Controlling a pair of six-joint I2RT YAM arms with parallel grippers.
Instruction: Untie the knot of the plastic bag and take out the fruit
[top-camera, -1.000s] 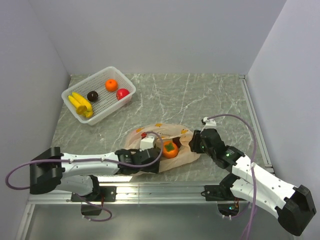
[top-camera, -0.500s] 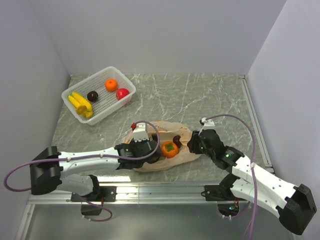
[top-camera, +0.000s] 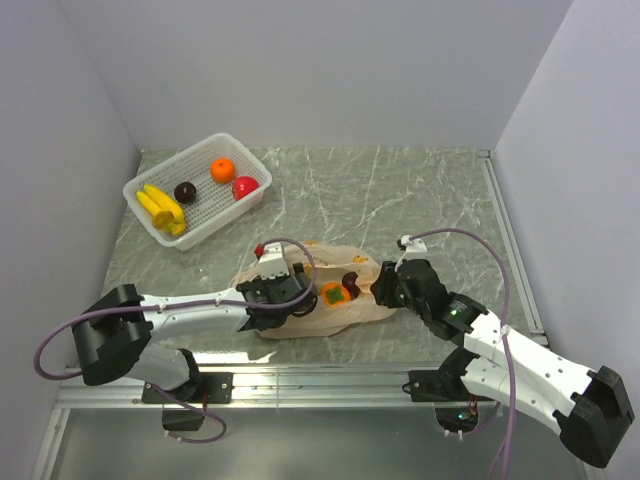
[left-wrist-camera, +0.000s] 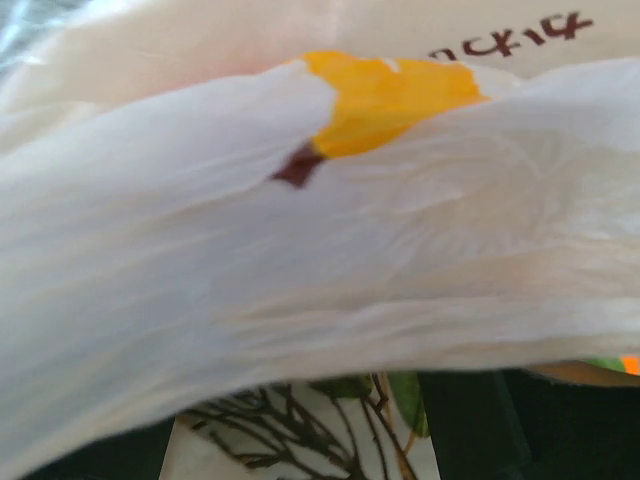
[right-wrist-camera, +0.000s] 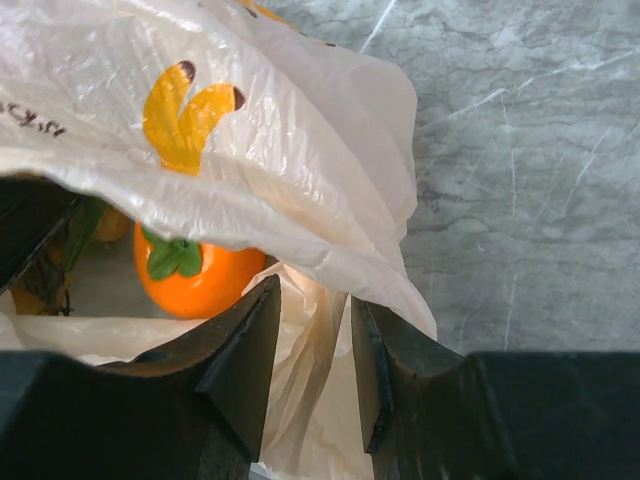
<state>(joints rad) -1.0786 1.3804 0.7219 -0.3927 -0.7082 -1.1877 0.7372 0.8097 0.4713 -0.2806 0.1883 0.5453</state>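
The peach plastic bag (top-camera: 345, 310) lies open near the front of the table; no knot shows. An orange persimmon (top-camera: 333, 294) with a green calyx lies in its mouth, beside something dark brown (top-camera: 350, 280). My left gripper (top-camera: 290, 290) is under the bag's top layer. In the left wrist view the bag (left-wrist-camera: 300, 250) fills the frame, with brown twigs (left-wrist-camera: 290, 430) and a green leaf (left-wrist-camera: 405, 395) between wide-apart fingers. My right gripper (top-camera: 385, 290) holds the bag's right edge. In the right wrist view a fold of the bag (right-wrist-camera: 315, 340) runs between its nearly closed jaws, next to the persimmon (right-wrist-camera: 195, 275).
A white mesh basket (top-camera: 255, 165) stands at the back left with yellow bananas (top-camera: 160, 207), a dark brown round fruit (top-camera: 185, 192), a tangerine (top-camera: 222, 170) and a red apple (top-camera: 245, 187). Walls close in the left, back and right.
My left gripper has moved toward the back and further under the bag's top layer. The bag has shifted left and now partly covers the persimmon. My right gripper followed slightly left.
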